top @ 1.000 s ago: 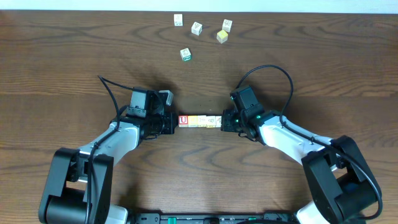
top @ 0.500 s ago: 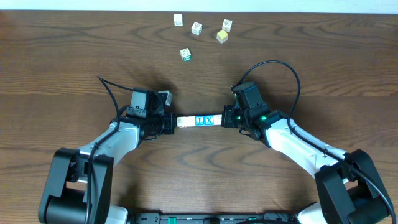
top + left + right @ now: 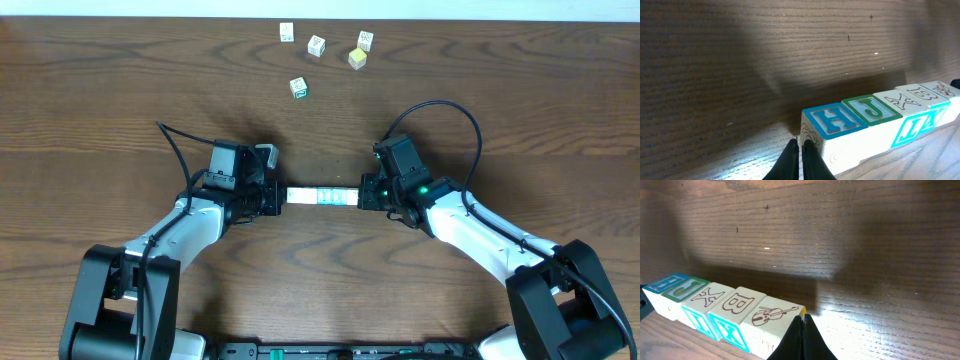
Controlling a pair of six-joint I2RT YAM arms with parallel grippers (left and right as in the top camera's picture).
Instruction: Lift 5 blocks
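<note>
My left gripper (image 3: 800,150) is clenched, fingers together with nothing between them. Its tip butts the end face of the row of five blocks (image 3: 875,125). My right gripper (image 3: 802,322) is clenched the same way against the opposite end.

The row spans between both tips, over the middle of the table (image 3: 740,60). I cannot tell whether it clears the surface.

The blocks are pale wooden cubes with square edges. Top faces, from left to right, read: blue H (image 3: 832,121), green J (image 3: 871,109), outlined X (image 3: 907,101), outlined B (image 3: 920,92), and a violin print (image 3: 771,315). Two of the side faces carry cyan letters. The table is dark, grained wood.

Five loose blocks (image 3: 316,45) lie near the far edge.
</note>
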